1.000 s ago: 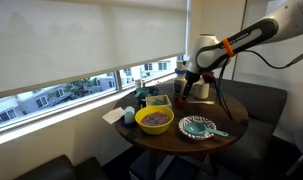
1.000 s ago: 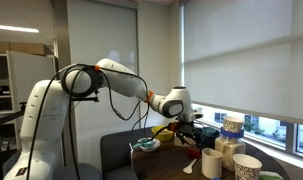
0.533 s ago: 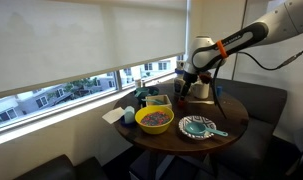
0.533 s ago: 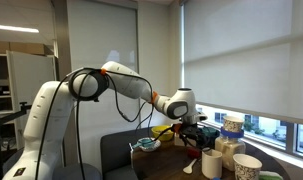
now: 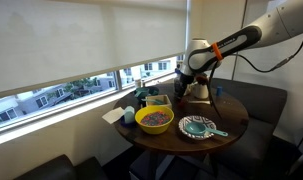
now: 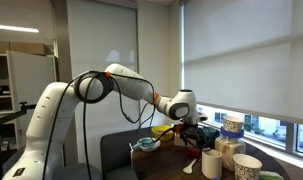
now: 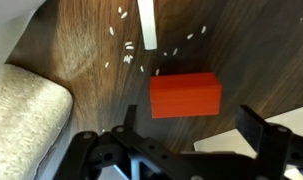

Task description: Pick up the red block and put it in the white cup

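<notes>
Red block (image 7: pixel 186 95): lies flat on the dark wooden table (image 7: pixel 81 40), just ahead of the fingertips, in line with the gap between them, touching neither.
Gripper (image 7: pixel 191 140): poised low over the block; fingers (image 7: pixel 259 128) spread wide, grasping nothing.
Beyond the fingers: white strip (image 7: pixel 148 22) and pale specks on the wood.
Outside one finger: grey cushion (image 7: pixel 21 110) past the table edge.

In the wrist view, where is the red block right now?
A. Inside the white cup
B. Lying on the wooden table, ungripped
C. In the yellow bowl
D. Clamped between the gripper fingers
B: the red block lies flat on the bare wooden table, with the open gripper spread wider than it and not touching it.
</notes>
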Robot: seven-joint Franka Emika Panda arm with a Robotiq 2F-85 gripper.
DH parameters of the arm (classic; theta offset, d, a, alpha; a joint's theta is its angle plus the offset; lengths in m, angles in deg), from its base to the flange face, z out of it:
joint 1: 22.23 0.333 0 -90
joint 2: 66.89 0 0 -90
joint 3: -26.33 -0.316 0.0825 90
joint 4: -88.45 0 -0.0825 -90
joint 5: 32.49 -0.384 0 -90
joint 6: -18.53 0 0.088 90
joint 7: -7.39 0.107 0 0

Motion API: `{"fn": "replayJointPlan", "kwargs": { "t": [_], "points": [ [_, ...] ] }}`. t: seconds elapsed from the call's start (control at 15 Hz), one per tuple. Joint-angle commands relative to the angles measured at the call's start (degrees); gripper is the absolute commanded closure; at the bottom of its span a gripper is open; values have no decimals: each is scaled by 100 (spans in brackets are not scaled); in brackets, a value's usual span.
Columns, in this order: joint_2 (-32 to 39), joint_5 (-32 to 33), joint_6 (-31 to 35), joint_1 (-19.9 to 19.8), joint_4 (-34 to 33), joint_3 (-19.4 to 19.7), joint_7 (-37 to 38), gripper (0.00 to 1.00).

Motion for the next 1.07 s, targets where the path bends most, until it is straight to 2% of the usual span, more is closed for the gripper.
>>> {"fn": "replayJointPlan", "kwargs": {
  "t": [0.0, 0.27, 0.33, 0.4, 0.53, 0.8, 1.0],
  "points": [
    [198, 163, -264, -49, -292, -42, 124, 0],
    [283, 113, -567, -123, -404, -115, -202, 0],
    [289, 117, -614, -121, -420, -112, -215, 6],
    [291, 141, -641, -110, -436, -98, -207, 28],
    [293, 96, -615, -121, -448, -116, -249, 31],
    [172, 132, -455, -76, -343, -96, -126, 59],
    [-256, 300, -313, 36, -46, -84, 11, 59]
  ]
}}
